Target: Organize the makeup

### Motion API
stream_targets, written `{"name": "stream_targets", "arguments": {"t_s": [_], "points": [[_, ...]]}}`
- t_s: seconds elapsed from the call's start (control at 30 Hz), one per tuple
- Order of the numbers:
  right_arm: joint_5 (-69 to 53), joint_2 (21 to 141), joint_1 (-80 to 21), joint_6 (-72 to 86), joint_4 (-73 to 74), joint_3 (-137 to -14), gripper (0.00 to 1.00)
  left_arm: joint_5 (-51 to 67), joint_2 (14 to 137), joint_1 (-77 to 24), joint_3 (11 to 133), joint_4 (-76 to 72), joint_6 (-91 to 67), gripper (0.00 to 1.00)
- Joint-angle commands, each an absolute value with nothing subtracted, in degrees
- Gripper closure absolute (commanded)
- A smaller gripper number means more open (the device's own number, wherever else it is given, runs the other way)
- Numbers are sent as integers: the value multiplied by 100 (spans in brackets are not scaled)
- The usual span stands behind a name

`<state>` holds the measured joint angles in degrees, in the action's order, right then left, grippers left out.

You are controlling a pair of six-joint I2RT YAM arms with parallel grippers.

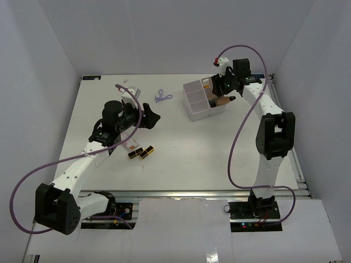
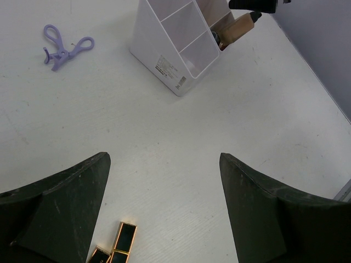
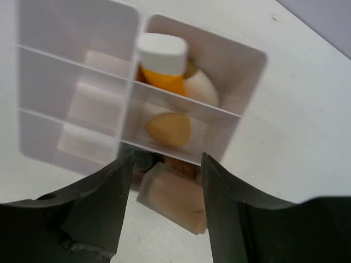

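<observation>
White table (image 1: 219,159): lipsticks (image 1: 141,153), box (image 2: 159,44) with illegible label (image 2: 170,69).

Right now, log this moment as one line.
left gripper open near lipsticks | right gripper open over bottle leaning in box | tube, sponge in box | clip on table

Right pincer (image 1: 222,87) over white box (image 1: 194,108)

The bench (image 1: 219,159) is lit brightly and evenly from overhead, so that only faint, soft shadows are thrown beside the white box (image 1: 192,112). In the right wrist view the box is washed out and the beige bottle (image 3: 170,200) is blurred. The dark fingers (image 2: 60,213) of the left pincer (image 2: 163,156) and of the right pincer (image 3: 165,159) are rendered out of focus at the lower edges.
</observation>
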<state>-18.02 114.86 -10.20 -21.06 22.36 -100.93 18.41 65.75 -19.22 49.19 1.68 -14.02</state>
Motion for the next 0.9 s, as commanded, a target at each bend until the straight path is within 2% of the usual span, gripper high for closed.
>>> {"name": "stream_targets", "arguments": {"t_s": [0.0, 0.1, 0.27, 0.4, 0.5, 0.53, 0.63, 0.87], "points": [[-4874, 10485, -899, -2820, 3030, -9759, 41, 1768, 6664, -1890, 4896, 126, -1466, 8], [-6228, 10006, -923, -2780, 3146, -9077, 41, 1661, 6820, -1869, 4910, 149, -1582, 9], [-6788, 9384, -993, -2704, 3129, -7822, 41, 1390, 7235, -1674, 5028, 484, -2393, 20], [-6620, 9091, -993, -2600, 3129, -7363, 41, 1110, 7412, -1377, 5083, 1006, -3393, 24], [-6312, 8873, -992, -2609, 3021, -7220, 40, 507, 7310, -1173, 5017, 1597, -3898, 24], [-6206, 8810, -973, -2597, 2983, -7158, 40, -155, 7273, -1098, 4999, 1829, -4210, 23], [-6261, 8718, -967, -2602, 2944, -7082, 40, -1118, 7206, -829, 4971, 2339, -4746, 21], [-6387, 8653, -958, -2617, 2940, -6983, 40, -2120, 7944, -251, 5415, 3404, -6091, 21]]}}
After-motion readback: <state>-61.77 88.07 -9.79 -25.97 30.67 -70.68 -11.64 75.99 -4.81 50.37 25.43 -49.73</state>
